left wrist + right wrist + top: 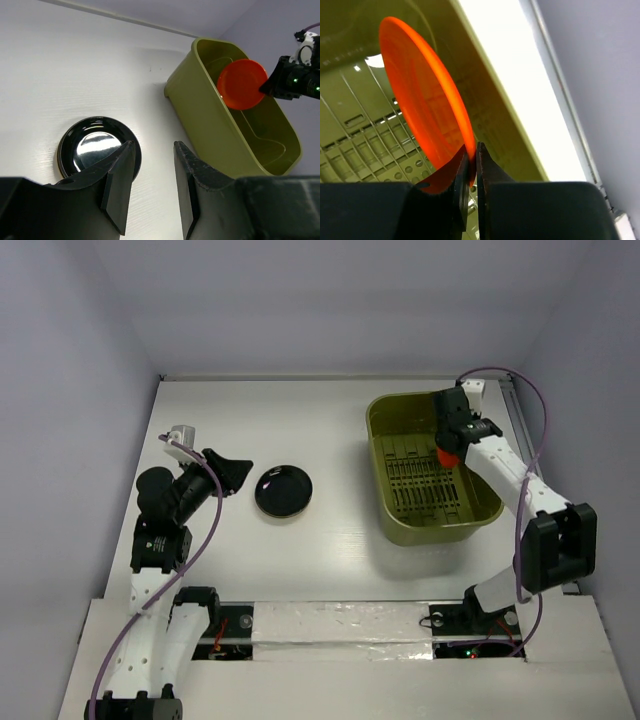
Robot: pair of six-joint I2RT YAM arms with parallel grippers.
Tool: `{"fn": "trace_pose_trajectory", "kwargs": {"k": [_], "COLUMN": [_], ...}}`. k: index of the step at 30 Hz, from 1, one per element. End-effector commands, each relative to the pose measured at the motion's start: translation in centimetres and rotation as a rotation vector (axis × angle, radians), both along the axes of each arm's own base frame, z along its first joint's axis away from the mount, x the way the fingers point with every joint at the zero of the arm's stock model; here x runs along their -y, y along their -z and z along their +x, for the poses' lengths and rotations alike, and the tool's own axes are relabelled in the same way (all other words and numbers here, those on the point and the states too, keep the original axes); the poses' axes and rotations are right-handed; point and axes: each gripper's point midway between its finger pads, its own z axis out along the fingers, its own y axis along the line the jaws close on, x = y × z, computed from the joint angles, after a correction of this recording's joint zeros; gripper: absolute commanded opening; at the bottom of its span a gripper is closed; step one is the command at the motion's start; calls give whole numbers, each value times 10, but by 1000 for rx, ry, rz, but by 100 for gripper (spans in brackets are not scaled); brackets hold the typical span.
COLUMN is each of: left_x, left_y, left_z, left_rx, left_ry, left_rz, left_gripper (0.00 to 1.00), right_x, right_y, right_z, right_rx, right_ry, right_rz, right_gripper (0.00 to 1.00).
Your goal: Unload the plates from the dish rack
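**rackwatcher:** Where's the plate at? In the top view I can barely find it.

**yam_fan:** Yeah, the wrist covers most of it there, so only a sliver of red pokes out. The right tool (471, 155) is clamped on the rim of the orange-red plate (425, 100), with the fingers pinched nearly together and the plate edge between them. The plate is up on its edge and tilted, over the inside of the dish rack (376, 455), toward the rack's far right part. The left wrist view shows it best: a full round disc in front of the rack's inner wall, with the black fingers gripping its right side.

**rackwatcher:** Is it touching the ribbed floor?

**yam_fan:** Can't tell. In the right wrist view the fingers hide the bottom of the plate, and the slotted floor behind it is out of focus. That view also crops the rack, so you only get one wall and part of the floor.

**rackwatcher:** And the other arm?

**yam_fan:** The left tool (154, 150) has its fingers apart and nothing between them. It's above the counter (300, 420), just beside the black plate (283, 490). That plate lies flat on the counter, right side up and well apart from the rack. In the left wrist view one finger cuts off its lower right edge, and glare washes out the middle. The tool body also blocks the near end of the rack in that view.
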Motion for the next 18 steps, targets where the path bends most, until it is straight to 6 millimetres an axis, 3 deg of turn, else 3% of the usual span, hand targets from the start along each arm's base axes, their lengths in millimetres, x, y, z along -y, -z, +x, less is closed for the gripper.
{"fn": "trace_pose_trajectory", "kwargs": {"k": [1,5,8,12,15,16,18], "left_x": [2,2,1,1,0,0,-1], "left_y": [-20,-19,-19,-17,-17,-17,-16], "left_z": [0,1,1,2,3,3,4], "left_rx": [77,75,74,68,67,67,65], "left_ry": [17,14,11,8,3,2,-3], "left_rz": [-6,-5,-5,-6,-4,-4,-2], "left_gripper": [34,34,34,34,35,35,34], "right_x": [6,-4,-26,-98,-173,-206,-251], "right_y": [-62,-95,-127,-151,-148,-145,-140], "right_z": [-2,-9,-16,-25,-36,-40,-49], "right_rx": [130,195,284,389,409,414,387], "right_ry": [14,-21,-107,-370,-578,-645,-763], "right_rz": [-17,4,91,318,514,597,706], "right_gripper": [0,0,0,0,0,0,0]}}
